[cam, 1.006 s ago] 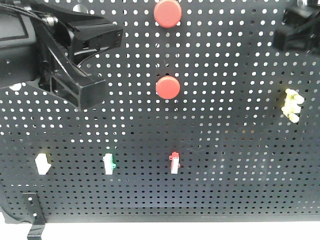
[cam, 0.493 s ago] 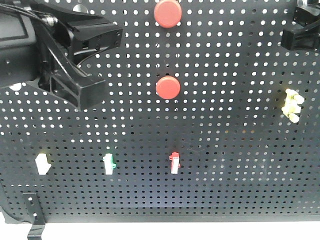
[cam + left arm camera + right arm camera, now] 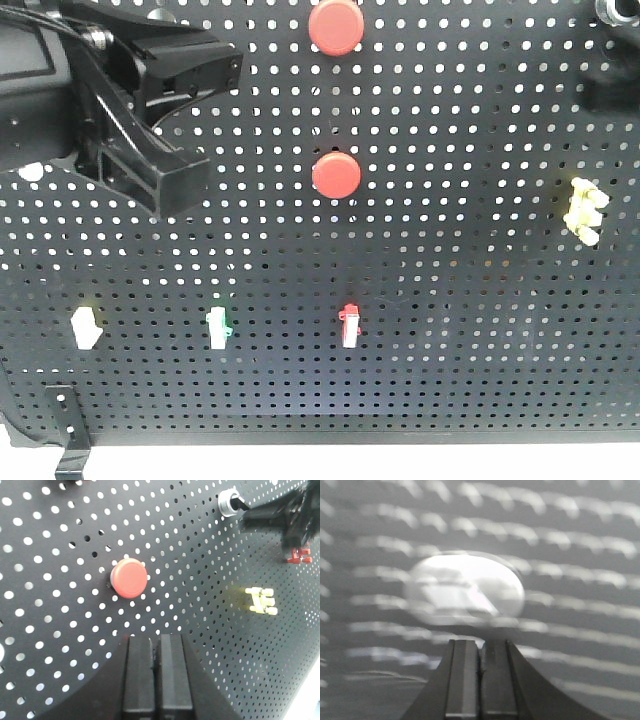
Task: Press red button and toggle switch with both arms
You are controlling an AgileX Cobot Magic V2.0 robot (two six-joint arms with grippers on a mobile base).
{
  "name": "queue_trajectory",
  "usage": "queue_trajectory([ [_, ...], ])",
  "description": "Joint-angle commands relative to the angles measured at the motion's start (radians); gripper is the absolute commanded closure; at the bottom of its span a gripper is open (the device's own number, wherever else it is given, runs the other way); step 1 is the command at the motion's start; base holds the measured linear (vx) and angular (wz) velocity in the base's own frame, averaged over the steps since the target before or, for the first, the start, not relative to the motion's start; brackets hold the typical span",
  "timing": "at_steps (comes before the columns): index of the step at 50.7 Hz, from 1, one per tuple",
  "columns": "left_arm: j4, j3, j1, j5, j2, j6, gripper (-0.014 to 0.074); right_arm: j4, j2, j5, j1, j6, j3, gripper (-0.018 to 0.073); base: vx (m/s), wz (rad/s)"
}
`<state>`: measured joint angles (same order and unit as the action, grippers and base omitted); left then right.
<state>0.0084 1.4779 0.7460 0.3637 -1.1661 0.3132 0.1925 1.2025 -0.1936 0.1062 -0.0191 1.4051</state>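
Two red buttons are fixed to the black pegboard (image 3: 450,300), one at the top (image 3: 335,25) and one in the middle (image 3: 336,175). My left gripper (image 3: 183,188) hovers left of the middle button, apart from it. In the left wrist view the same button (image 3: 129,578) lies just above the shut left gripper (image 3: 156,641). The silver toggle switch (image 3: 230,502) sits at the board's top right (image 3: 614,10). My right gripper (image 3: 612,92) is a dark blur right beside it. The right wrist view is blurred: shut right gripper (image 3: 480,645) under a bright oval (image 3: 465,587).
A yellow clip (image 3: 585,210) hangs at the right under the right gripper. Along the lower board sit a white clip (image 3: 84,328), a green-white clip (image 3: 218,328) and a red-white clip (image 3: 348,325). A black bracket (image 3: 68,425) stands at the bottom left edge.
The right gripper has slid slightly down and to the right, just below the toggle switch. The left gripper has hardly moved.
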Motion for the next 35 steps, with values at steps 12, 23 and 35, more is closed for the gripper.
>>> queue_trajectory([
  [12,-0.002,0.024,0.002,-0.091,0.018,-0.012,0.0595,0.022,-0.093,0.021,-0.02,-0.002,0.039,0.0559,0.0,0.0],
  [23,0.002,0.024,-0.054,-0.009,0.018,-0.103,0.0595,0.021,-0.172,-0.155,-0.02,-0.002,0.02,0.0559,0.0,0.0],
  [35,0.006,-0.044,-0.189,0.047,0.04,-0.264,0.0595,0.009,-0.308,-0.232,-0.02,-0.008,-0.099,0.0559,0.0,0.0],
])
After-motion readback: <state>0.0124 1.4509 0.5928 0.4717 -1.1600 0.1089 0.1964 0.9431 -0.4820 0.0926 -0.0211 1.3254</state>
